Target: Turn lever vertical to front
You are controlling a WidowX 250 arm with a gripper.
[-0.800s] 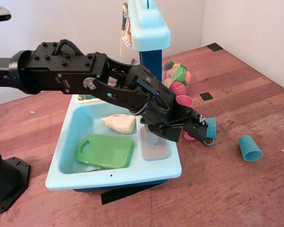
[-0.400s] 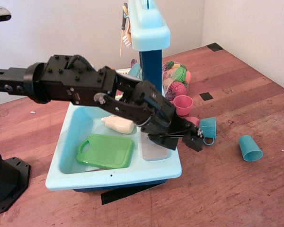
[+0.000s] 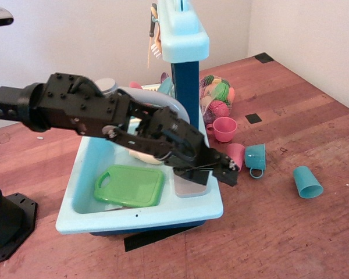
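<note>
The toy tap stands at the back of the light-blue sink [image 3: 81, 160]. Its round grey hub [image 3: 107, 86] shows just above my arm, and the long curved grey spout [image 3: 166, 104] runs right from it. The thin lever stub itself is hidden behind the arm. My black gripper [image 3: 228, 172] hangs low over the sink's right front rim, well in front of and to the right of the tap. Its fingers look apart with nothing between them.
In the sink lie a green cutting board [image 3: 129, 186], a cream bottle [image 3: 141, 156] mostly hidden by the arm, and a clear tub [image 3: 191, 186]. Right of the sink are pink cups [image 3: 224, 129], teal cups [image 3: 256, 158] [image 3: 307, 182] and a net bag [image 3: 216, 93]. A blue post [image 3: 185, 78] carries a shelf.
My arm has drawn back to the left. The gripper moved from beside the teal cup to over the sink's right rim. The tap's hub and spout have come into view.
</note>
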